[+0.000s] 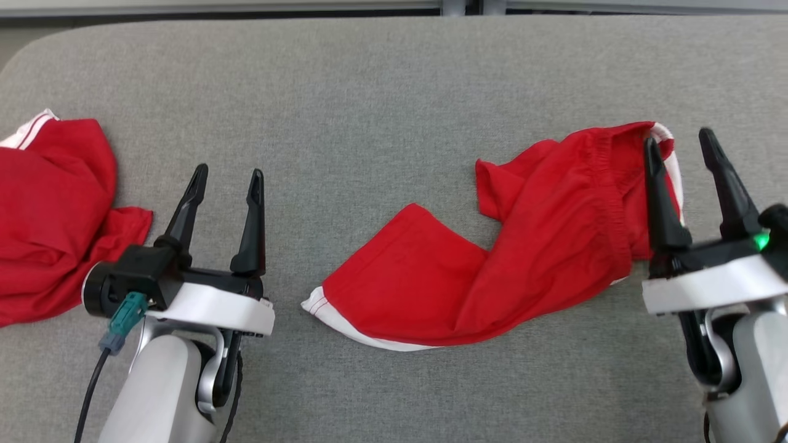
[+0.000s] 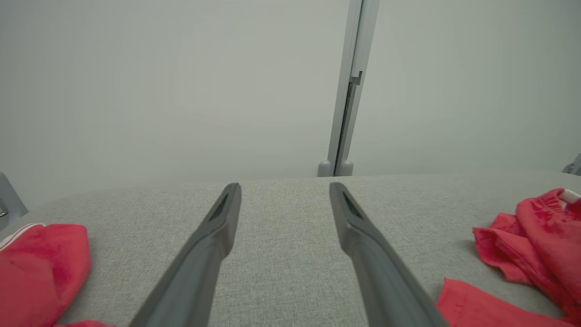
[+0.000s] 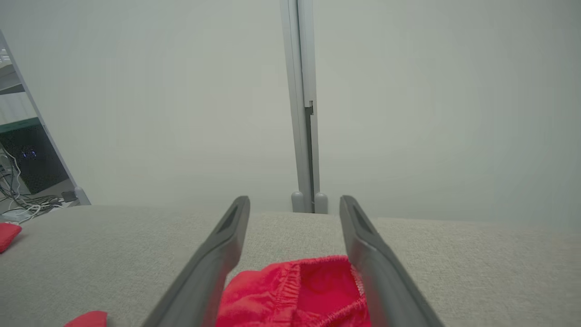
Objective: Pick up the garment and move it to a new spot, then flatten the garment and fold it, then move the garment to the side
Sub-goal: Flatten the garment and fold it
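The garment (image 1: pixel 523 258) is a pair of red shorts with white trim, lying crumpled and twisted on the grey table (image 1: pixel 381 80), right of centre. Its elastic waistband (image 3: pixel 295 290) lies bunched at the far right end. My right gripper (image 1: pixel 677 136) hovers over that waistband, open, and in the right wrist view (image 3: pixel 295 198) the red cloth sits low between the spread fingers without being pinched. My left gripper (image 1: pixel 229 170) is open over bare table to the left of the shorts, holding nothing. The left wrist view shows its fingers (image 2: pixel 284 186) apart, with the shorts (image 2: pixel 535 236) off to the right.
A second red garment (image 1: pixel 55 209) with white striped trim lies heaped at the table's left edge, also seen in the left wrist view (image 2: pixel 36 259). A pale wall with a vertical metal post (image 3: pixel 304 113) stands behind the table. Shelving with cables (image 3: pixel 22 181) is far left.
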Tool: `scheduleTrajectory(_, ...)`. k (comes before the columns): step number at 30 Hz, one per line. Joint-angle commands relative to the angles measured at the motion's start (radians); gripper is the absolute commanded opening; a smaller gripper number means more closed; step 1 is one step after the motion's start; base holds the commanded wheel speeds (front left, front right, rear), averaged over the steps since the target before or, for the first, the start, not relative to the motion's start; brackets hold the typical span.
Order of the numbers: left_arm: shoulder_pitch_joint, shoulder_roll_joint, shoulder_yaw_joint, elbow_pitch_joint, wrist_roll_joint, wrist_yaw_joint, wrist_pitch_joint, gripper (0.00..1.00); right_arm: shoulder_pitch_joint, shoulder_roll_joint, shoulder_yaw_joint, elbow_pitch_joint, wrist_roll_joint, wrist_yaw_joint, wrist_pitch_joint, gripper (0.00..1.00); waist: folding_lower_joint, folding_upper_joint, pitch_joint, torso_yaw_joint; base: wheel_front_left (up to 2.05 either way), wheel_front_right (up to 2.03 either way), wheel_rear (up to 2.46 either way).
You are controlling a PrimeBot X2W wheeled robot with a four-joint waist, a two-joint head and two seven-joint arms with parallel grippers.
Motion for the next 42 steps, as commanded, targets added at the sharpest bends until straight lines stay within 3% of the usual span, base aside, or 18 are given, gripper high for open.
scheduleTrajectory(1,0.024,0.010,0.012,0.005,0.009,-0.001,0.000,1.00,0.045,-0.007,0.003,-0.018,0.000,0.000,-0.011,1.00,0.0000,0.0000,-0.035,-0.021,0.00,0.00,0.00)
scheduleTrajectory(16,0.177,0.027,0.032,0.023,0.012,0.013,0.000,1.00,0.311,0.033,-0.021,-0.114,-0.010,0.000,0.053,1.00,0.0000,0.0000,-0.172,-0.070,0.00,0.00,0.00)
scheduleTrajectory(32,0.205,0.044,0.019,-0.005,0.003,0.025,0.013,1.00,0.350,0.050,-0.035,-0.152,-0.021,0.000,0.086,1.00,0.0000,0.0000,-0.179,-0.069,0.00,0.00,0.00)
scheduleTrajectory(37,0.188,0.045,0.012,-0.010,0.003,0.025,0.015,1.00,0.338,0.036,-0.020,-0.129,-0.014,0.000,0.107,1.00,0.0000,0.0000,-0.164,-0.059,0.00,0.00,0.00)
scheduleTrajectory(42,0.152,0.033,-0.003,-0.006,0.004,0.019,0.012,1.00,0.312,0.014,0.022,-0.011,0.010,0.000,0.129,1.00,0.0000,0.0000,-0.120,-0.027,0.00,0.00,0.00)
